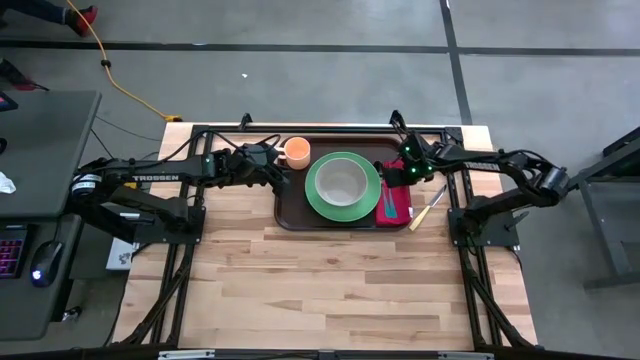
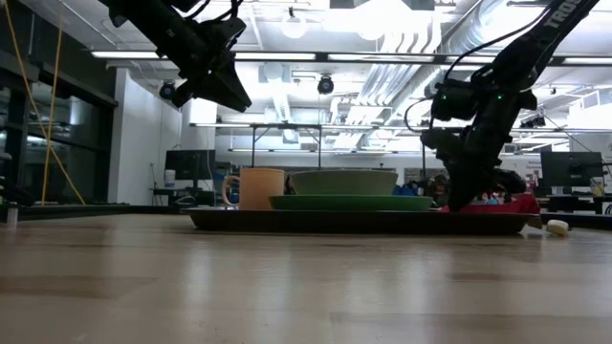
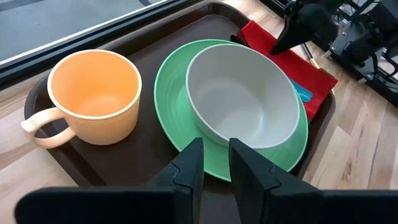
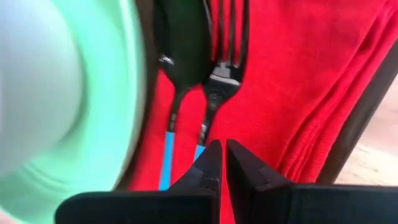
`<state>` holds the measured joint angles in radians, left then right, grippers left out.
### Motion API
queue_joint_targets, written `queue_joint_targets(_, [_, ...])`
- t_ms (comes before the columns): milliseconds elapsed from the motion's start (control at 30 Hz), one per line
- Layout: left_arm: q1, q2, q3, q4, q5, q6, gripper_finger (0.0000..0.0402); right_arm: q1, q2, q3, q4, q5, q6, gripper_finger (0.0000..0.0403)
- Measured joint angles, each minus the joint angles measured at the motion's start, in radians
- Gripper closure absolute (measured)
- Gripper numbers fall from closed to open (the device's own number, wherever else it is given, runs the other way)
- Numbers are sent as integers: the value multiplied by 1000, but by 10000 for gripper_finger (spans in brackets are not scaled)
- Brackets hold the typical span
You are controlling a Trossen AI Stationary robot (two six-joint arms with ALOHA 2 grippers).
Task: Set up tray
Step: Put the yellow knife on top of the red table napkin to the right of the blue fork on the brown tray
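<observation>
The dark brown tray [image 1: 288,212] lies at the table's far middle. On it stand an orange mug [image 3: 93,93] at the left, a green plate [image 3: 171,81] bearing a white bowl [image 3: 242,99], and a red napkin [image 4: 280,74] at the right. A dark spoon [image 4: 183,56] and fork [image 4: 224,56] with blue handles lie on the napkin. My left gripper [image 3: 216,158] hovers high over the tray's left part, slightly open, with nothing between its fingers. My right gripper [image 4: 222,152] is shut, low over the napkin beside the fork's handle. My right gripper points steeply down at the napkin, next to the fork's blue handle [image 4: 200,149]. Its own fingertips hide the spot beneath them, so I cannot tell whether they touch the napkin or the fork.
A knife with a pale handle [image 1: 428,208] lies on the bare wood just right of the tray. The near half of the wooden table [image 1: 320,290] holds nothing. Black frame rails [image 1: 170,270] run along both sides.
</observation>
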<state>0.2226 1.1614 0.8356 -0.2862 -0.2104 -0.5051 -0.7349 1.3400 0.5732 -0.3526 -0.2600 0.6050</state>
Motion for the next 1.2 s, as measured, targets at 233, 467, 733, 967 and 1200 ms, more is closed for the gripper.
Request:
queue_joint_targets(233, [0,0,0,0,0,-19,295,0,-161,2,-53,2,25,403])
queue_joint_targets(467, [0,0,0,0,0,-23,295,6,-364,62,-404,88,45,403])
queue_joint_targets(733, [0,0,0,-20,0,-11,295,71,-506,183,-709,185,169,403])
queue_joint_targets(967, [0,0,0,-66,0,-2,295,174,-536,182,-851,177,381,403])
queue_joint_targets(1200, [0,0,0,-92,-1,-20,295,261,-534,182,-895,182,524,403])
